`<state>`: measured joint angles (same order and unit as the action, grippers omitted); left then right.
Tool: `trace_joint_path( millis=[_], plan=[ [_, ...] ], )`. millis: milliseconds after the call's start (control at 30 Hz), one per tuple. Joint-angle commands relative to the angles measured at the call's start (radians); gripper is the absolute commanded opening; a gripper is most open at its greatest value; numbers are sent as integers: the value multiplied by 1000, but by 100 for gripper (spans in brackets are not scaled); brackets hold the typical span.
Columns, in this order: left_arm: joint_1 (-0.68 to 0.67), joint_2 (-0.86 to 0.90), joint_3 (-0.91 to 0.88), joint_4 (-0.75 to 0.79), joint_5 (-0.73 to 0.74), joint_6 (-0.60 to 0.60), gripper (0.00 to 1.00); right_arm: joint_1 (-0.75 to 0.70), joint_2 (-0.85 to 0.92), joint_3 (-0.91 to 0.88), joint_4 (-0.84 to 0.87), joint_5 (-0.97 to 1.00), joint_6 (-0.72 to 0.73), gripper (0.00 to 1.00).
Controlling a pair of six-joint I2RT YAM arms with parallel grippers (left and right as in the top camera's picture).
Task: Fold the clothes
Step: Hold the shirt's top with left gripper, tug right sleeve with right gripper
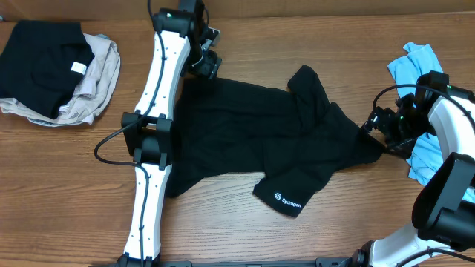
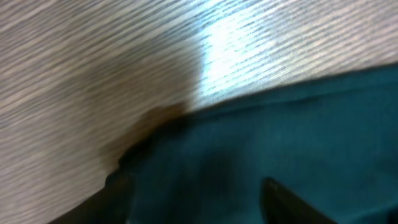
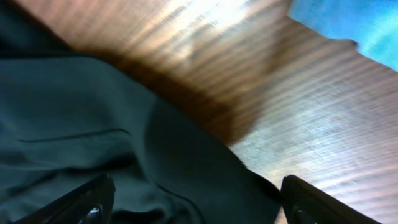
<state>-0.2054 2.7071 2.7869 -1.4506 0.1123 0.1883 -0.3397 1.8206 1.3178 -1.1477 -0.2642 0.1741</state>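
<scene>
A black T-shirt (image 1: 252, 126) lies spread and rumpled across the middle of the table, with a white logo on the sleeve nearest me. My left gripper (image 1: 208, 68) is at the shirt's far left corner. In the left wrist view its fingers (image 2: 193, 196) are apart over the dark cloth (image 2: 298, 137) at its edge. My right gripper (image 1: 377, 127) is at the shirt's right edge. In the right wrist view its fingers (image 3: 196, 186) are wide apart with the black cloth (image 3: 93, 112) lying between them. Neither gripper is closed on the cloth.
A pile of folded clothes, black (image 1: 41, 63) over beige (image 1: 100, 74), sits at the far left. A light blue garment (image 1: 417, 63) lies at the right edge under my right arm and shows in the right wrist view (image 3: 354, 22). Bare wooden table (image 1: 223, 222) lies in front.
</scene>
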Motion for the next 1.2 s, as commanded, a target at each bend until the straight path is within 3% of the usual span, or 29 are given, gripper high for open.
trace_joint_path(
  millis=[0,467,833,933,1167],
  plan=[
    [-5,27,-3,33,-28,11,52,0,-3,-2,29,-77,-19,88],
    [11,80,-4,51,-144,26,56,41,-3,-2,52,-78,-23,88],
    [35,82,-4,4,-137,48,38,44,-3,-2,67,-78,-22,88],
    [35,82,-4,11,-126,49,26,44,-3,-2,67,-78,-23,88],
    [35,92,-4,16,-82,60,27,44,-3,-2,69,-77,-23,88]
  ],
)
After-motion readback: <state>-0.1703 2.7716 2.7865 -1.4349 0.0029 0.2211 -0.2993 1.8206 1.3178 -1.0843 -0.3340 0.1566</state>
